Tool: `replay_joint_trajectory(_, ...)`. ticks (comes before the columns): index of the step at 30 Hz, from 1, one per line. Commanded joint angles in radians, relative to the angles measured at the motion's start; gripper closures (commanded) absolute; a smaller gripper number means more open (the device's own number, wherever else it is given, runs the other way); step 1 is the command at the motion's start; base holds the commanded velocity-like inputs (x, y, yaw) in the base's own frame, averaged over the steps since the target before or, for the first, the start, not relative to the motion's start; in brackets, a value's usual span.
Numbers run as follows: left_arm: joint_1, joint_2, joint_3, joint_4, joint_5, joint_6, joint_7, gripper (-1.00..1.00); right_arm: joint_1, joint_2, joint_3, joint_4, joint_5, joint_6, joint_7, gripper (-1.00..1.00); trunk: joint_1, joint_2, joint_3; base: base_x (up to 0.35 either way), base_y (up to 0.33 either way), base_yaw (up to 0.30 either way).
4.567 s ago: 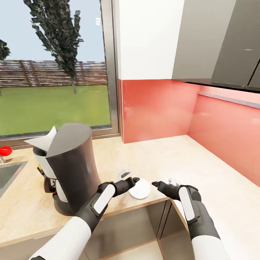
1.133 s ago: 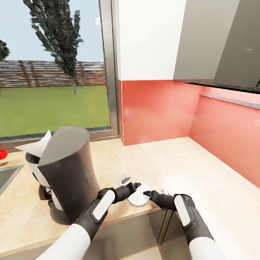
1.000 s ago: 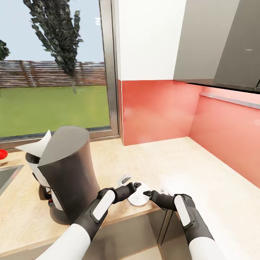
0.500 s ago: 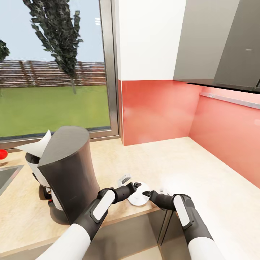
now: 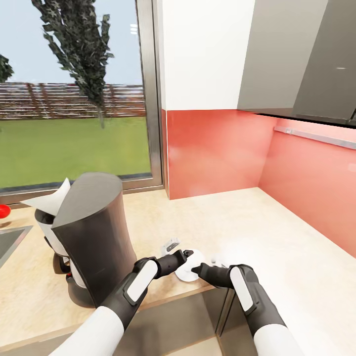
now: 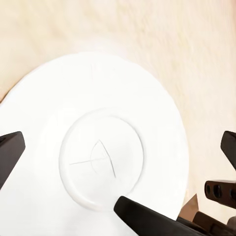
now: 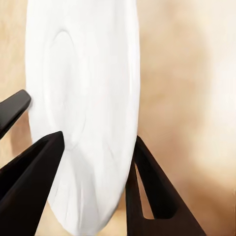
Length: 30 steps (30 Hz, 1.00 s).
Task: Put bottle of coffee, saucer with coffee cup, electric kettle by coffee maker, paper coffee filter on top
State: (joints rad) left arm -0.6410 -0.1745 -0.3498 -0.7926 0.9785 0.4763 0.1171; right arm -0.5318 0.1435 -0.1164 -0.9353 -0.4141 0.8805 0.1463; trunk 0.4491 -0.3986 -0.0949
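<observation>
a red backsplash rises behind, grey wall cabinets above it; a red round thing, perhaps a tap knob, by the window.

White saucer flat at countertop edge – right of dark coffee maker.

No readable text, brand, number or sign anywhere. The coffee maker shows plain dark casing, no label legible. The saucer carries only faint moulded lines at its centre, not letters or figures.
</observation>
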Motion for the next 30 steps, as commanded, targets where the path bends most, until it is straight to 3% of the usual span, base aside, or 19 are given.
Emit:
replay_joint_trajectory(1, 0.000, 0.000, -0.002, 0.000, 0.006, 0.004, 0.012, -1.00, 0.000, 0.001, -0.004, 0.027, 0.032, 0.005, 0.007, 1.00, 0.001, -0.001, -0.003, 0.000, 0.000, 0.000)
replay_joint_trajectory(30, -0.004, 0.000, 0.000, -0.017, 0.006, 0.002, 0.013, -1.00, 0.000, -0.004, -0.006, 0.023, 0.029, 0.006, 0.006, 1.00, 0.001, -0.001, -0.003, 0.000, 0.000, 0.000)
